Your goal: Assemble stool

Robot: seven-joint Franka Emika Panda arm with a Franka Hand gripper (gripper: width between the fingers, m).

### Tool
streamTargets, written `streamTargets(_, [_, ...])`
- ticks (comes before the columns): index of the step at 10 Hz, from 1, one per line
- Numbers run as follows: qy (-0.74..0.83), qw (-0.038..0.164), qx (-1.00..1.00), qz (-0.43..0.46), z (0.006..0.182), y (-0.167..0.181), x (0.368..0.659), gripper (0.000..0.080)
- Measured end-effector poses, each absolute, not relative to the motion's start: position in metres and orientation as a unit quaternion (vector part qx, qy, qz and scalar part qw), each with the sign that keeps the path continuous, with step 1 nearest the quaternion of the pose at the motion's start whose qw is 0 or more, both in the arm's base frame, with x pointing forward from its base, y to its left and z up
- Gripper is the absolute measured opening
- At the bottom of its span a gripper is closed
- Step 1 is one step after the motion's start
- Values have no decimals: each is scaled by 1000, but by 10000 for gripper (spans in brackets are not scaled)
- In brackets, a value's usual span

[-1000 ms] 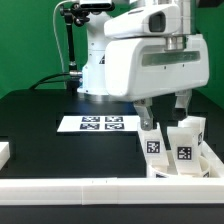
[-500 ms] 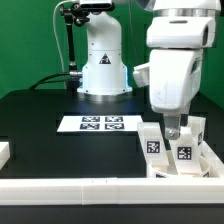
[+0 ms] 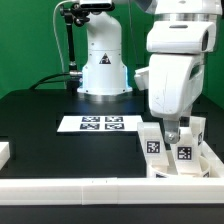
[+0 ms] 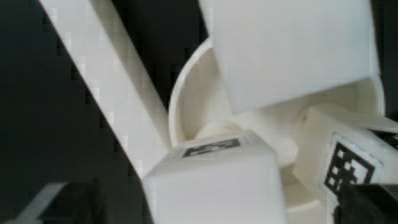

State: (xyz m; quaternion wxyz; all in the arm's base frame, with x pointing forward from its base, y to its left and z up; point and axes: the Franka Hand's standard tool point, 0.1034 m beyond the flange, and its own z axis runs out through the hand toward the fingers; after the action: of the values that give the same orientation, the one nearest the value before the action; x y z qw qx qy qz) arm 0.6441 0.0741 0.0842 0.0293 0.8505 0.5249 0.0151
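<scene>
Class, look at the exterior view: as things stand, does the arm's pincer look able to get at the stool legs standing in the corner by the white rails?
Probably yes. The pincer hangs open among the tops of the stool legs; the legs themselves might crowd it.

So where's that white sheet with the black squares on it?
The marker board lies flat on the black table, near the middle of the exterior view, in front of the robot's base and to the left of the stool legs.

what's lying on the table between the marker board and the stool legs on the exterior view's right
Nothing: in the exterior view only bare black table separates the marker board from the nearest stool leg.
</scene>
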Motion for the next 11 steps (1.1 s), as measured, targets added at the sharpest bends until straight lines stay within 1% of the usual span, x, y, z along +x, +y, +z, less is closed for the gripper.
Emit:
streamTargets(1, [521, 29, 853, 16, 84, 76, 645, 649])
streamTargets(2, [515, 29, 857, 16, 83, 77, 645, 625])
streamTargets(3, [508, 28, 861, 16, 82, 77, 645, 495])
streamTargets(4, [507, 28, 861, 16, 82, 76, 645, 495])
streamTargets(5, [507, 28, 861, 16, 82, 76, 645, 335])
streamTargets(9, [474, 25, 880, 17, 82, 71, 646, 337])
streamTargets(11, [386, 18, 922, 20, 82, 69, 645, 337])
